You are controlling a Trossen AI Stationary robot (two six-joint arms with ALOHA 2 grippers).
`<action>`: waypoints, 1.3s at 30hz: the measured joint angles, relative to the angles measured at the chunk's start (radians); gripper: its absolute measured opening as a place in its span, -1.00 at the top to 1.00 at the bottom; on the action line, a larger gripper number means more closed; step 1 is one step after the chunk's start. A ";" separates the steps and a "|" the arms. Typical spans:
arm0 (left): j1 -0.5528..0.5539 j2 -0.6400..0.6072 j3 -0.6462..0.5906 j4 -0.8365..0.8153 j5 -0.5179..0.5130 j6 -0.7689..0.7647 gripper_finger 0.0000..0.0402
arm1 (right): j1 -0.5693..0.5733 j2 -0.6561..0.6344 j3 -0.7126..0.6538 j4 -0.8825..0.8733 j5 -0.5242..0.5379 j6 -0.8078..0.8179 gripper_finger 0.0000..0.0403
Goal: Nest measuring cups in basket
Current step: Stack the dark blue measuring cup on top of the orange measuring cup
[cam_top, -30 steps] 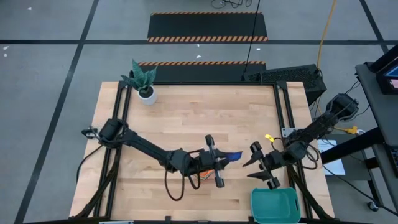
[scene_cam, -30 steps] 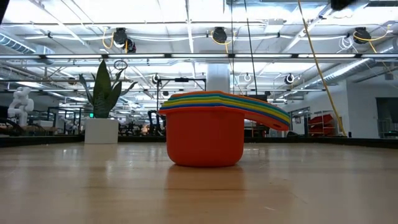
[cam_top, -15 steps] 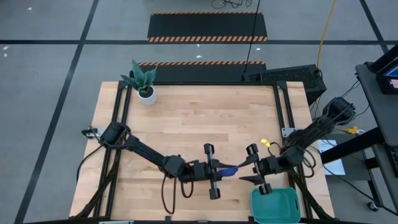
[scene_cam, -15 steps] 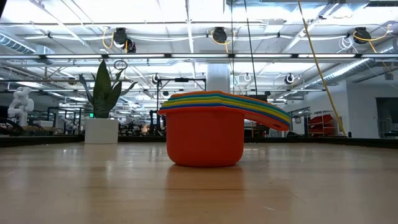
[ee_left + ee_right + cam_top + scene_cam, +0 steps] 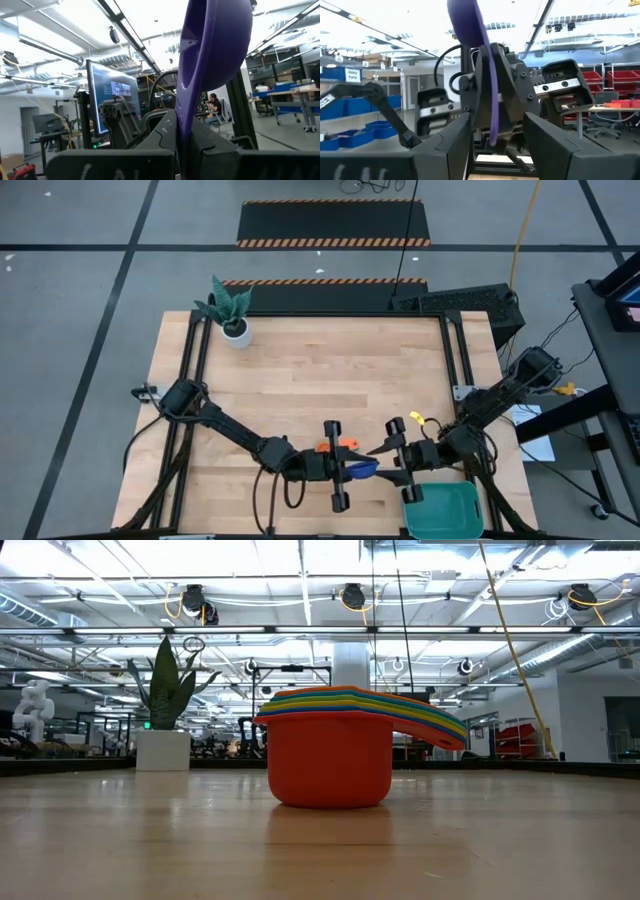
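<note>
Two arms meet near the front edge of my tabletop [image 5: 300, 380], and between them I see a single blue measuring cup [image 5: 362, 469]. My left hand [image 5: 338, 470] is clamped tight on that cup's flat handle, holding it clear of the wood with the bowl pointing toward the right arm. In the left wrist view the cup [image 5: 210, 55] stands up from between my own dark fingers [image 5: 210, 155], its purple-blue bowl seen edge on. My right hand [image 5: 398, 461] sits just beside the cup's bowl, fingers spread apart with nothing between them; in the right wrist view I look past those open fingers [image 5: 550, 145] straight at the left hand [image 5: 492, 107] and the thin edge of the cup [image 5: 470, 35] it grips. Just behind the left hand on the tabletop I can make out an orange-red shape [image 5: 336, 446], which matches the stack of measuring cups [image 5: 340, 755] filling the low view: a red cup at the bottom, with yellow, green and blue rims layered inside it and their handles fanned out to one side. The basket [image 5: 444, 509], teal with low walls, sits at the front right corner of the tabletop, just beside my right hand, and I cannot see any cup in it. A potted plant [image 5: 230, 308] stands at the far left corner, well apart from the rest.
</note>
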 joint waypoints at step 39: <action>-0.174 -0.020 -0.001 -0.071 -0.701 0.046 -0.09 | 0.169 -0.181 0.033 -0.228 0.259 -0.283 1.00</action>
